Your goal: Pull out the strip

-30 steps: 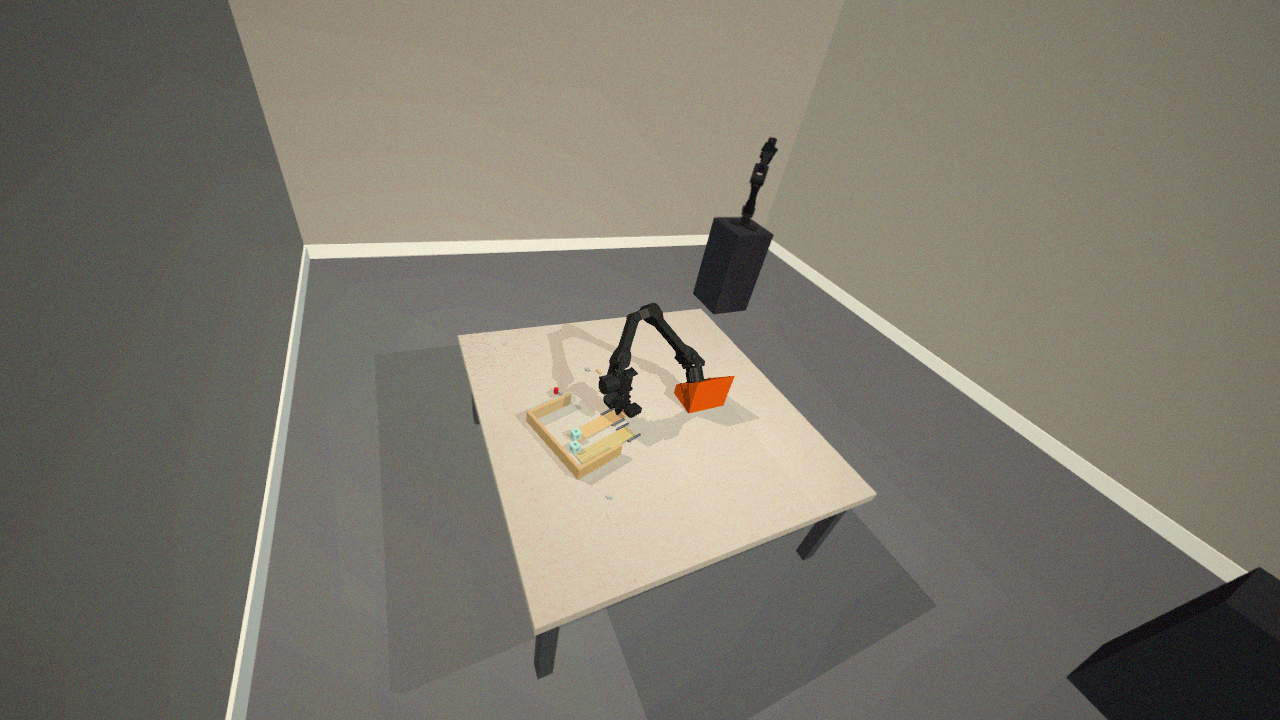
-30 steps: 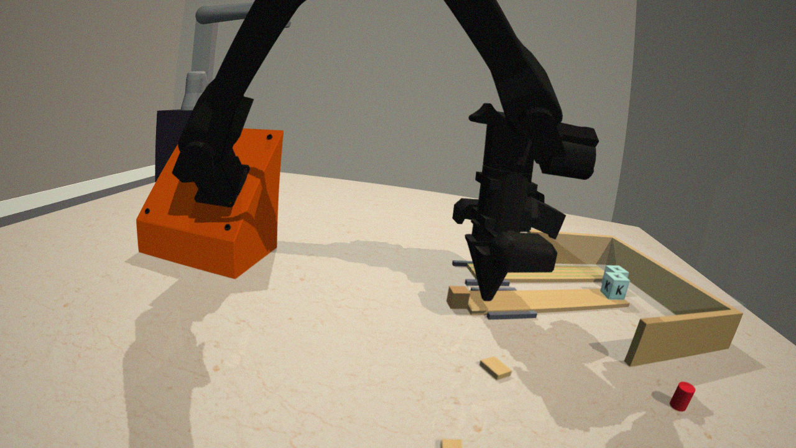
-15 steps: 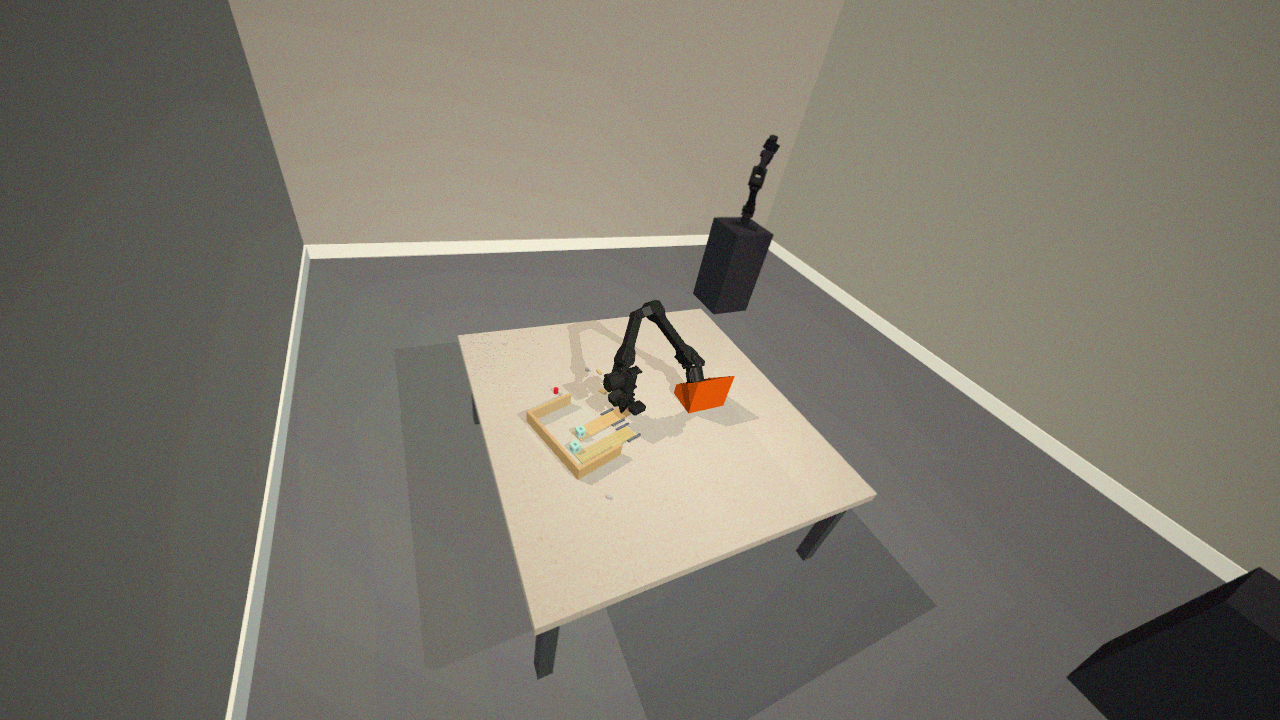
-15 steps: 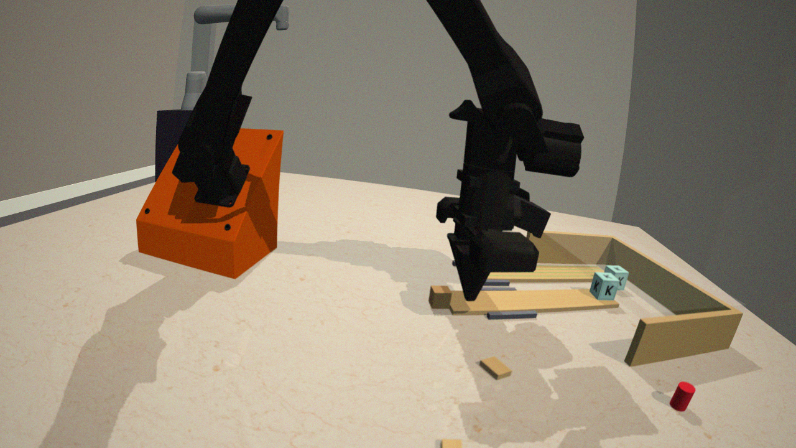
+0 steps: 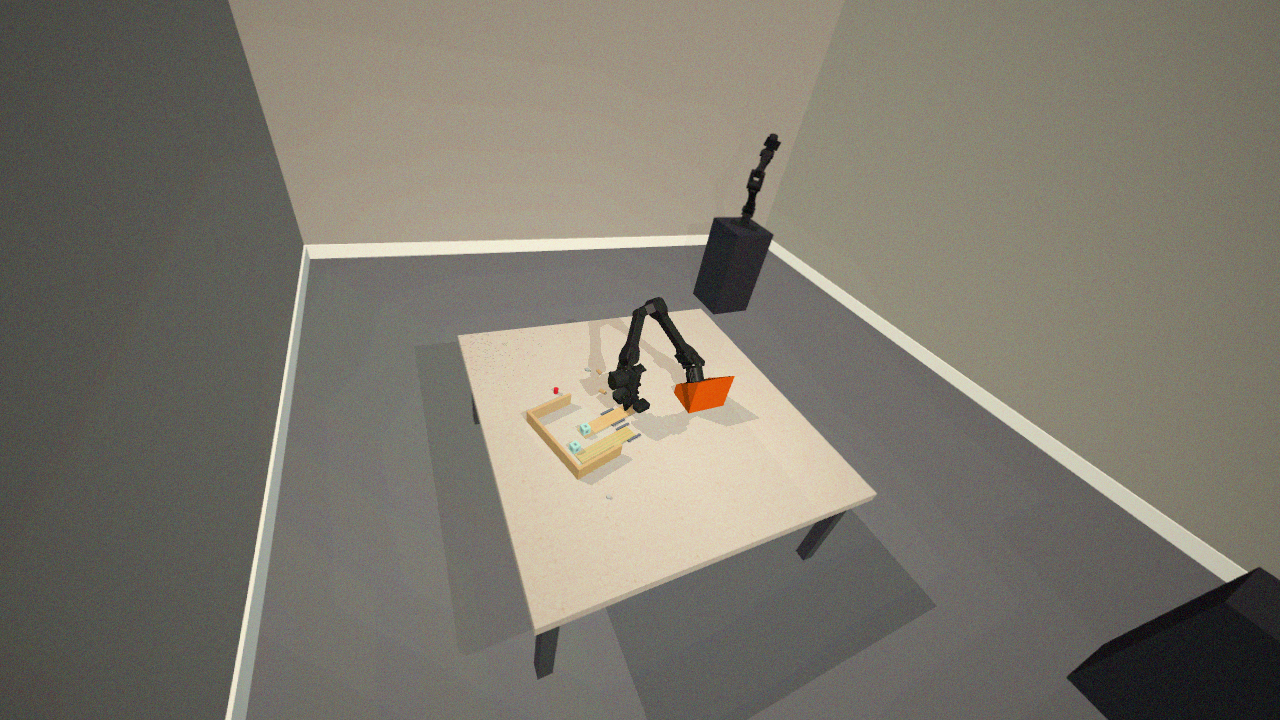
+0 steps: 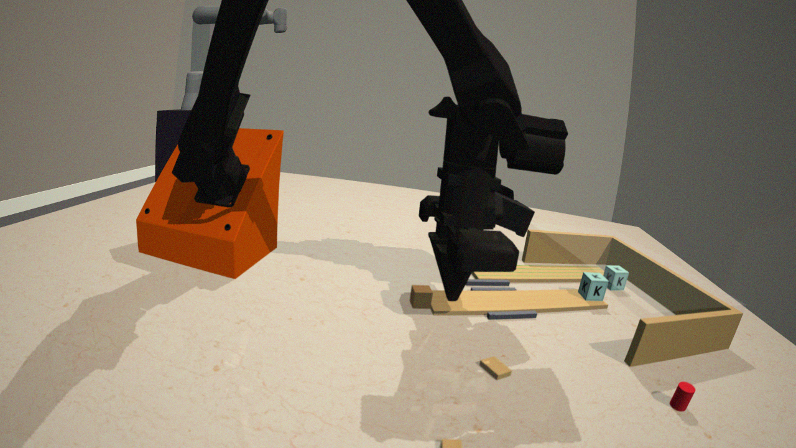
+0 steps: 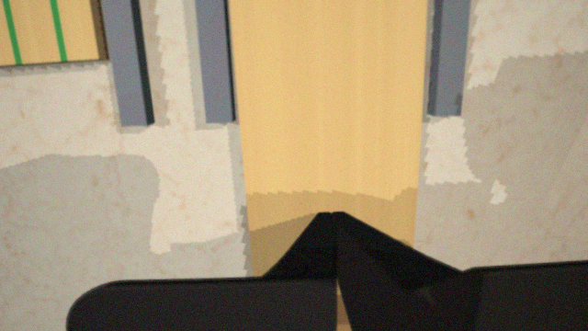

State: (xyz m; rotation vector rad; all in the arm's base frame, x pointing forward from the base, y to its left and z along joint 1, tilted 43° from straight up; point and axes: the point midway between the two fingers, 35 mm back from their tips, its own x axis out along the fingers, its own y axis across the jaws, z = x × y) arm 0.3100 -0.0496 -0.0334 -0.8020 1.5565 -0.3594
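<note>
My gripper [image 5: 633, 410] [image 6: 454, 298] [image 7: 330, 224] is shut, its fingertips at the near end of the plain strip [image 5: 608, 420] [image 6: 517, 300] [image 7: 326, 115]. A small brown block [image 6: 421, 296] stands at that end, on the base side of the fingers. No held thing shows between the fingers. A teal cube marked K [image 5: 584, 429] [image 6: 592, 287] rests on the plain strip's far end. A second K cube [image 5: 574, 445] [image 6: 615, 277] is near the far end of the green-lined strip [image 5: 604, 445] [image 6: 540, 272] [image 7: 34, 28]; what lies under it is unclear.
Dark rails [image 6: 512, 315] [image 7: 446, 69] flank the strips. A wooden wall [image 5: 554, 440] [image 6: 689, 334] encloses the cubes' far side. A red cylinder [image 5: 554, 390] [image 6: 682, 396] and a wooden chip [image 6: 495, 367] lie outside it. The arm stands on an orange base [image 5: 707, 394] [image 6: 255, 250].
</note>
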